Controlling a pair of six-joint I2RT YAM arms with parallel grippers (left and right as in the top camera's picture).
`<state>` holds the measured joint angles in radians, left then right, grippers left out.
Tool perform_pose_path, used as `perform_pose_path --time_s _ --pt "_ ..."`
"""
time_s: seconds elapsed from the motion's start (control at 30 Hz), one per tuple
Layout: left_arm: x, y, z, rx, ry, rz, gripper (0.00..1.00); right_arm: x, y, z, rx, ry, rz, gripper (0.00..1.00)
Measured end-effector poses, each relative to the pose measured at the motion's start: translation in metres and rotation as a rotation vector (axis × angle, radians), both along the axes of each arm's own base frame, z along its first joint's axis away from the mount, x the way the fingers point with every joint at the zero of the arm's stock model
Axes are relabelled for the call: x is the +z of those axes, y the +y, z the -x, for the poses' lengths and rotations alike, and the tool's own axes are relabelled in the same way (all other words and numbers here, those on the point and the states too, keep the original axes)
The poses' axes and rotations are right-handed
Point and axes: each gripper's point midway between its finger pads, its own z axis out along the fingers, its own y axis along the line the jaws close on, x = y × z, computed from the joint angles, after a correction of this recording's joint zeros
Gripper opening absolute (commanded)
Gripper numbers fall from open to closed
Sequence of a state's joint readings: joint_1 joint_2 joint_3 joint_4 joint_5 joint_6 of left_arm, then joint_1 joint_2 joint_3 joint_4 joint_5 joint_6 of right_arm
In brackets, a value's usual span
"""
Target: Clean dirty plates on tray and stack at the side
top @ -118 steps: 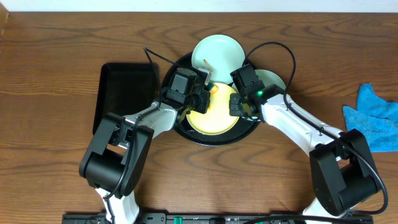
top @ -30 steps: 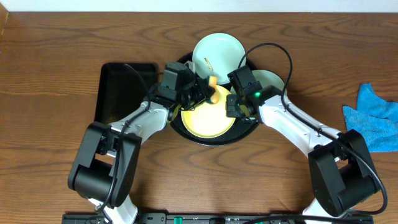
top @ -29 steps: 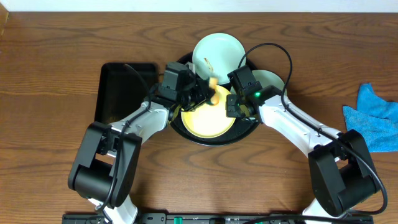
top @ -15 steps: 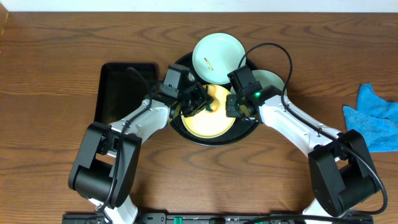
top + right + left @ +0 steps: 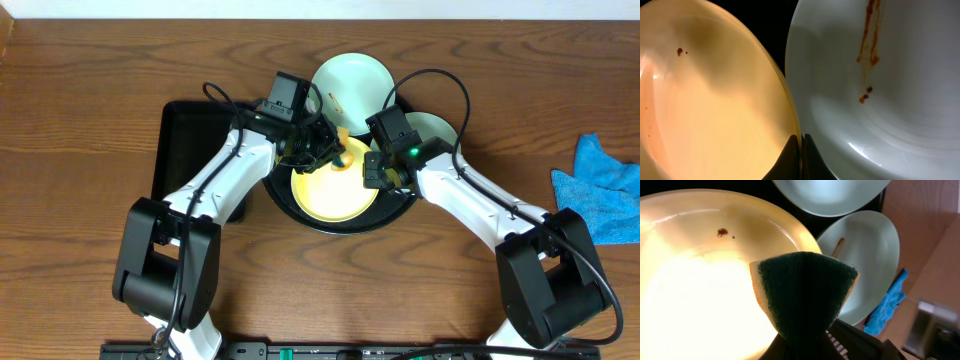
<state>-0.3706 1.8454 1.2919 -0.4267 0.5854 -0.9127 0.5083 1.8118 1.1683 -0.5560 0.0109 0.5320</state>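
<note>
The pale yellow plate (image 5: 335, 195) lies tilted in the round black tray (image 5: 345, 229). It shows small brown specks (image 5: 722, 231) near its rim. My left gripper (image 5: 328, 152) is shut on a green-and-yellow sponge (image 5: 805, 290), held at the plate's far edge. My right gripper (image 5: 378, 172) is shut on the yellow plate's rim (image 5: 799, 131). One mint-blue plate (image 5: 350, 90) rests at the tray's back. Another mint-blue plate (image 5: 438, 128) lies under my right arm. The mint-blue plate in the right wrist view (image 5: 880, 90) has a brown smear (image 5: 867, 45).
A rectangular black tray (image 5: 195, 150) sits left of the round tray. A blue cloth (image 5: 605, 190) lies at the table's right edge and also shows in the left wrist view (image 5: 885, 305). Cables loop above both wrists.
My left arm has swung toward the back of the table, and the sponge has shifted slightly toward the yellow plate's far rim. My right gripper keeps its hold on the rim.
</note>
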Motion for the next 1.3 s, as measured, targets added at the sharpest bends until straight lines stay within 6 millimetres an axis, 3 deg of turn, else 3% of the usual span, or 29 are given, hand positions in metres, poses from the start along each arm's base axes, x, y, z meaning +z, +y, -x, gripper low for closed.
perform_pose_path --time_s 0.6,0.83,1.3 --pt "-0.007 -0.010 0.003 -0.058 0.017 0.042 0.07 0.000 0.000 0.000 0.000 0.001 0.000 0.01" --pt "-0.026 -0.023 0.006 -0.105 0.035 0.059 0.08 0.000 0.000 0.000 0.000 0.001 0.000 0.01" --pt "-0.035 -0.018 0.003 -0.089 0.037 0.030 0.07 0.000 0.000 0.000 0.000 0.001 0.000 0.01"
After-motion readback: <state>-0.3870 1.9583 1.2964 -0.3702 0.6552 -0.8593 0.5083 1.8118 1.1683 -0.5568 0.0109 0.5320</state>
